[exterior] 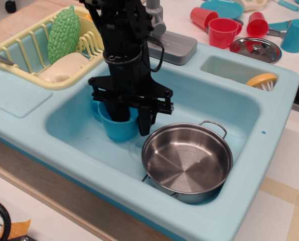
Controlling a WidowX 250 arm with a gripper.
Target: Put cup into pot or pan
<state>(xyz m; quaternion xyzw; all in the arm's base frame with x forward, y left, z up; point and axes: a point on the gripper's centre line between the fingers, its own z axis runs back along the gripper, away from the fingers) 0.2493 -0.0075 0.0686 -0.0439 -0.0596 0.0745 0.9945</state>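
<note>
The bright blue cup stands upright on the left of the light blue sink basin, its loop handle pointing left. The shiny steel pan with two wire loop handles sits just right of the cup, empty. My black gripper is lowered over the cup. One finger is inside the cup and the other finger hangs outside its right wall. The jaws stand apart and straddle the cup's right wall, and I cannot tell whether they touch it.
A yellow dish rack with a green bumpy vegetable and a cream plate stands at the back left. Red cups, a steel lid and a blue tumbler sit behind the sink. A yellow brush lies in the small side compartment.
</note>
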